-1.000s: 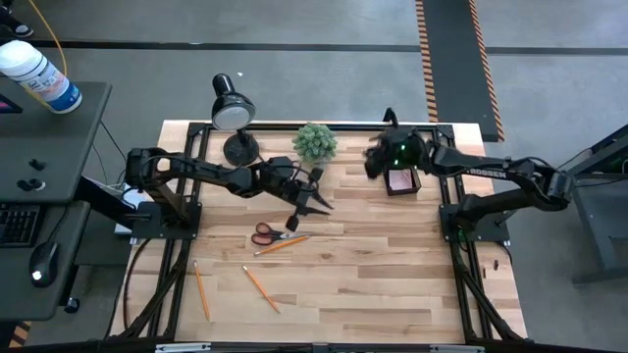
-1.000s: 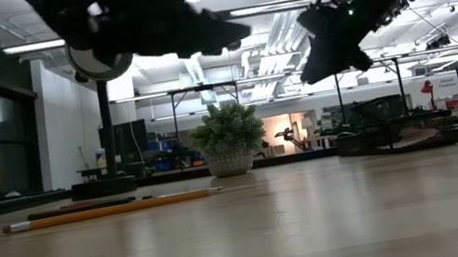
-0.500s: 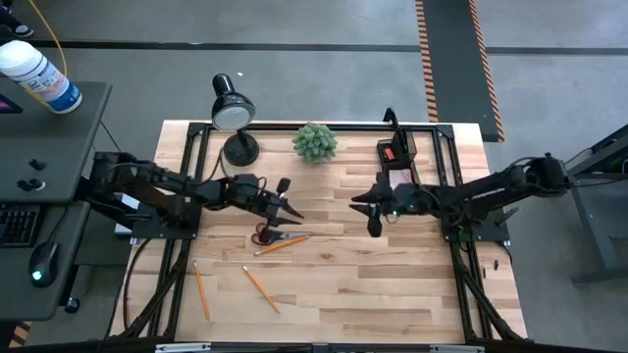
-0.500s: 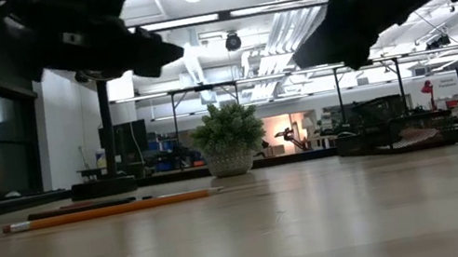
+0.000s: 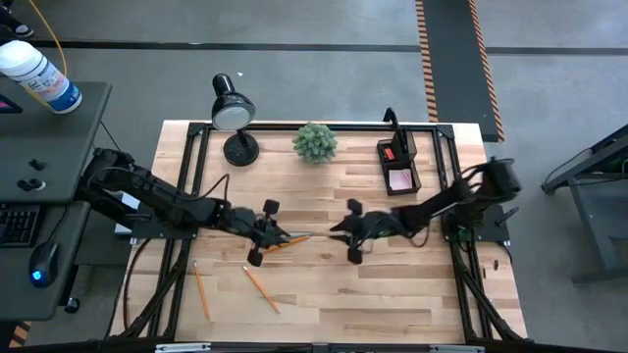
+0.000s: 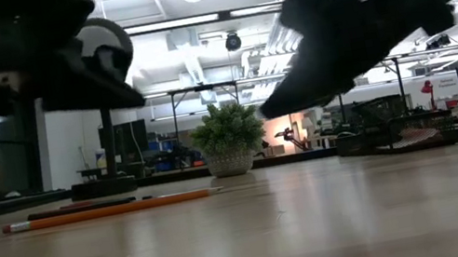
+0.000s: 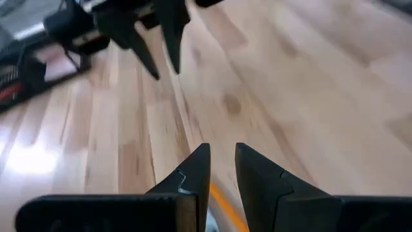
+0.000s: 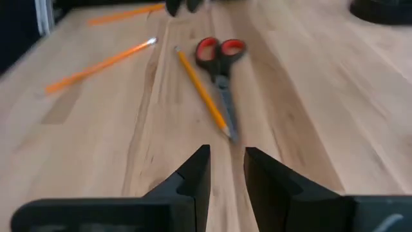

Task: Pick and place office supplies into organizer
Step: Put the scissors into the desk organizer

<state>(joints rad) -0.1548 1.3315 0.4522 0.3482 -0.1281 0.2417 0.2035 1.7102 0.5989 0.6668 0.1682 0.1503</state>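
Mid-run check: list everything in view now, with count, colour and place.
Thin pencils: three, orange, left half of the wooden table.
Red-handled scissors: one, red and grey, mid-table beside one pencil.
Mesh desk organizer: one, black, back right.
Sticky-note pad: one, pink, inside the organizer.
Small piece: one, red, inside the organizer.
Desk lamp: one, black, back left.
Small potted plant: one, green, back centre.
Canister: one, white and blue, on the side desk.
Left gripper: dark, slightly open, empty, above a pencil.
Right gripper: dark, slightly open, empty, facing the scissors.
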